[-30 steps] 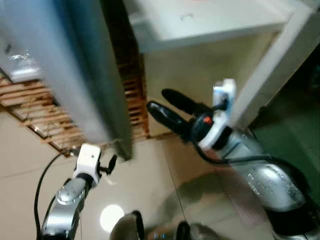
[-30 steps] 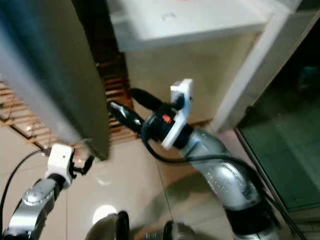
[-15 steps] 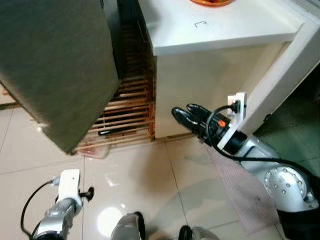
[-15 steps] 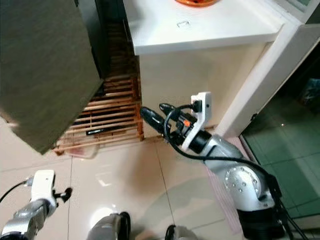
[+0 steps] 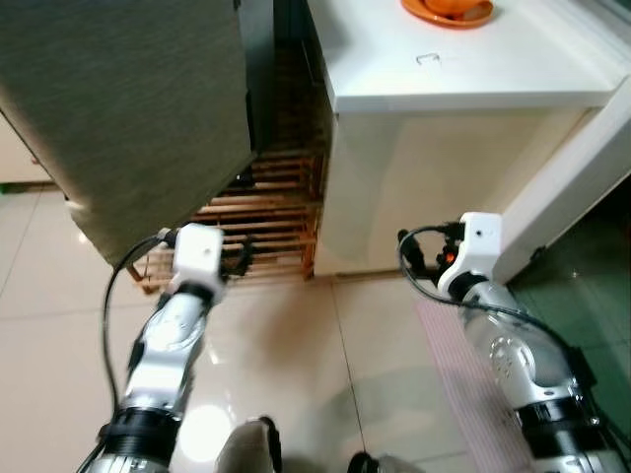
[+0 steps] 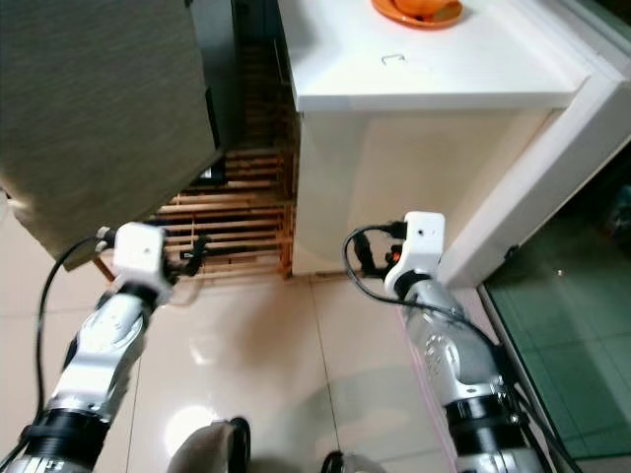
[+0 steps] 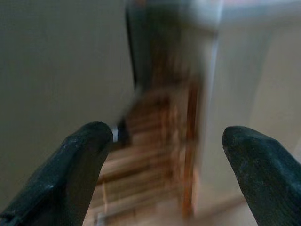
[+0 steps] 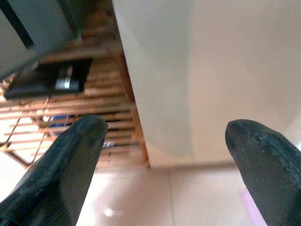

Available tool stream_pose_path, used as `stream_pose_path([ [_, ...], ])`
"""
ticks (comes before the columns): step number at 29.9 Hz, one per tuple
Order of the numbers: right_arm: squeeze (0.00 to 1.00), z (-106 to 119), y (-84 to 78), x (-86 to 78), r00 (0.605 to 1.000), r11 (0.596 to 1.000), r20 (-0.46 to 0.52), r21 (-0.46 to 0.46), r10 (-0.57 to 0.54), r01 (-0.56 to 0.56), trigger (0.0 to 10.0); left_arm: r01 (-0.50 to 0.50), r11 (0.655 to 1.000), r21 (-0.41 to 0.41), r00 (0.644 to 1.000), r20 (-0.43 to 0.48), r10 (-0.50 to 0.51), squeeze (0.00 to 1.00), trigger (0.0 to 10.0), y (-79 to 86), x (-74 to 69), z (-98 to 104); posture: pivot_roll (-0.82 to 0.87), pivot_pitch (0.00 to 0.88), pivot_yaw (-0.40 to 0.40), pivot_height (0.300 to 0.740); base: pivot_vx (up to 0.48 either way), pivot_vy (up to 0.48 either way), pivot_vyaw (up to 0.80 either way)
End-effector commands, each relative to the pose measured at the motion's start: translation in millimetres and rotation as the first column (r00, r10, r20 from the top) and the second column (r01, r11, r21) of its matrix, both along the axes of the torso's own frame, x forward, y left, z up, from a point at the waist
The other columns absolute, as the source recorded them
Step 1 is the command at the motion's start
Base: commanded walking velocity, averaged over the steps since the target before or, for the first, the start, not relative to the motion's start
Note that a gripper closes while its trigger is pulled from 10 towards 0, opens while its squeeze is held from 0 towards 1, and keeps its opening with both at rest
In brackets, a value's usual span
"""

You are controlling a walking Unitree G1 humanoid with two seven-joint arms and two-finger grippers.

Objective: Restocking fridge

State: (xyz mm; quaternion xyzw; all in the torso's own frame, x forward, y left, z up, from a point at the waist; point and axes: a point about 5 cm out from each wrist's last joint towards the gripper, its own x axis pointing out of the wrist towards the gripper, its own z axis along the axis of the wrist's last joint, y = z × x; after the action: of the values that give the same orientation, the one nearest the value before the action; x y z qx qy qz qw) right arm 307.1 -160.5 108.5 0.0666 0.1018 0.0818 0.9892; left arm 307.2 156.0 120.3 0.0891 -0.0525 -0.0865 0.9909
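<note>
Wooden slatted rack (image 5: 266, 212) beyond both empty, wide-spread tools (image 7: 164, 169) (image 8: 164, 165).

Glossy tile floor (image 5: 296, 355), slatted wood rack (image 5: 271, 212).
Matt grey door (image 5: 128, 108); smooth white counter (image 5: 463, 74); silver metal arms, black matt fingers (image 8: 70, 160).

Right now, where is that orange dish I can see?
The orange dish sits on the white counter, at its far edge, ahead and to the robot's right, to the right of the wooden slatted rack that stands on the floor beside the counter.

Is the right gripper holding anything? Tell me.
No. The right gripper has its jaws spread wide with just the white cabinet and floor between them.
</note>
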Motion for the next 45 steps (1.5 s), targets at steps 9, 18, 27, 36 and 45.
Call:
stream_pose_path([
  [9,0.05,0,5.6,11.6,0.998,0.999,0.051,-0.020,-0.039,0.040,10.0,0.034,0.999,0.041,0.990,0.133,-0.039,0.00,10.0,-19.1,6.1,49,0.18,0.039,-0.040,0.740,0.350,0.328,0.52],
  [18,0.04,-5,12.1,12.3,0.999,1.000,0.053,-0.024,-0.009,0.010,10.0,-0.019,1.000,0.020,0.993,0.120,0.016,0.00,10.0,-6.3,9.8,57,0.18,0.044,-0.037,0.740,0.358,0.320,0.00],
  [27,0.04,-7,13.4,12.6,0.999,1.000,0.049,-0.024,0.004,-0.003,10.0,-0.107,0.993,-0.042,0.989,0.101,0.111,0.00,10.0,5.1,11.8,58,0.18,0.048,-0.041,0.740,0.165,0.402,0.00],
  [36,0.04,-5,16.4,14.5,0.998,0.999,0.066,-0.050,0.007,-0.003,10.0,-0.063,0.998,-0.012,0.996,0.058,0.064,0.00,10.0,-7.4,9.0,53,0.18,0.049,-0.042,0.740,0.000,0.071,0.00],
  [45,0.06,6,19.8,17.0,0.989,0.996,0.150,-0.086,0.003,0.010,10.0,-0.040,0.999,-0.012,0.999,-0.003,0.040,0.00,10.0,-14.5,9.1,41,0.18,0.041,-0.045,0.740,0.000,0.107,0.00],
])
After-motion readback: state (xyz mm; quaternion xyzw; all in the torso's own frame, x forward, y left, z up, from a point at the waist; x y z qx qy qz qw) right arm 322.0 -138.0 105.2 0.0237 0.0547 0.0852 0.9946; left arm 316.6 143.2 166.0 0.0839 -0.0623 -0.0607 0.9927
